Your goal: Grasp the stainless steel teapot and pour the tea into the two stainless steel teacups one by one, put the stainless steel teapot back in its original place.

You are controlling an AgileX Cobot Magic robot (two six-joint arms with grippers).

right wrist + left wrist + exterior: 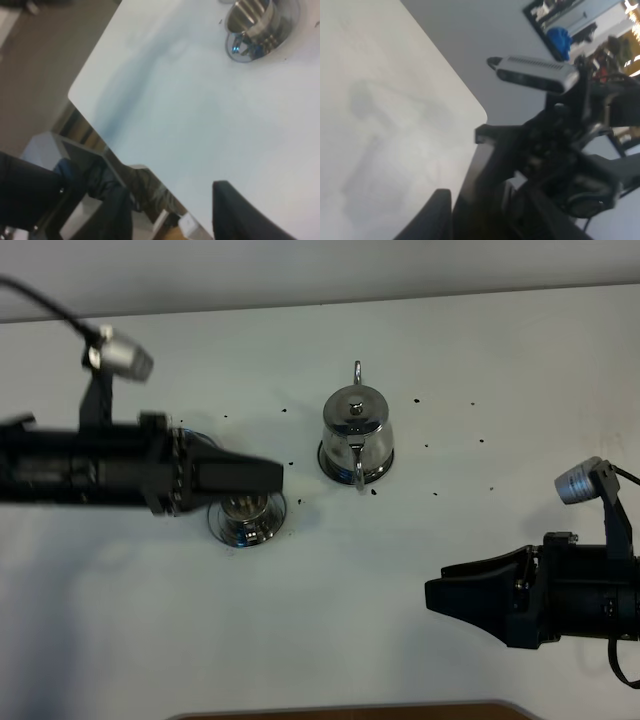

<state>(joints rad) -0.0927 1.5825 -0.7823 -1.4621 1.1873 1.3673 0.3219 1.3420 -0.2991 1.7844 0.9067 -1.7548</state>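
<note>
The stainless steel teapot (356,425) stands upright on its round steel saucer (327,462) at the table's middle, spout pointing to the back and handle to the front. One teacup (247,516) on its saucer sits front-left of the teapot, just under my left gripper (278,478), which hovers above it and looks open and empty. The second teacup (199,438) is mostly hidden under the left arm. My right gripper (432,595) is open and empty at the front right, well apart from the teapot. The right wrist view shows a teacup (252,20) far ahead of its open fingers (120,215).
Small dark specks (416,400) are scattered on the white table (500,360) around the teapot. The table's front edge (340,708) lies close below the right gripper. The left wrist view shows bare table (380,100), its corner and the right arm (560,150).
</note>
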